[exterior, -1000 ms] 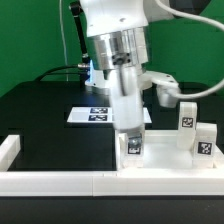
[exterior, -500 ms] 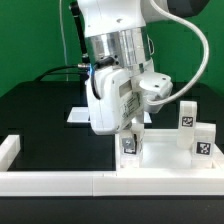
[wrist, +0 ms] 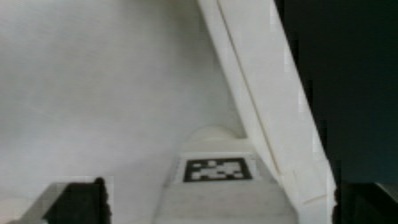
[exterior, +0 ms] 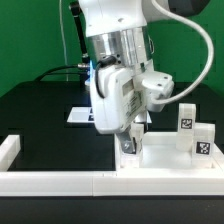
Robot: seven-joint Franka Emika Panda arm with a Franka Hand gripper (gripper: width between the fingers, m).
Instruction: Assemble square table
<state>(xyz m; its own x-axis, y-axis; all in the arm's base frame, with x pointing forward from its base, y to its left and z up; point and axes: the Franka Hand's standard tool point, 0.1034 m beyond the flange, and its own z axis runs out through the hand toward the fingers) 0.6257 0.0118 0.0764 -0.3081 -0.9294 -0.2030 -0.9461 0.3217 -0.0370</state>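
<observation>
Gripper point(exterior: 130, 135) sits low over the large flat white plastic square tabletop point(exterior: 165, 152), at its edge on the exterior view's left, hiding a small white tagged block leg point(exterior: 128, 147) there. Two more tagged white block legs point(exterior: 195, 133) stand on the exterior view's right. Wrist view adds what exterior lacks: dark fingertips point(wrist: 75, 199) spread apart, leg tag point(wrist: 219, 168) between, ungripped.

Arm body is covering most of the marker board point(exterior: 78, 114) and the leg point(exterior: 128, 146) beneath the gripper point(exterior: 130, 133); jaw gap is staying unreadable. Wrist view is cropping the fingertips point(wrist: 75, 200).
</observation>
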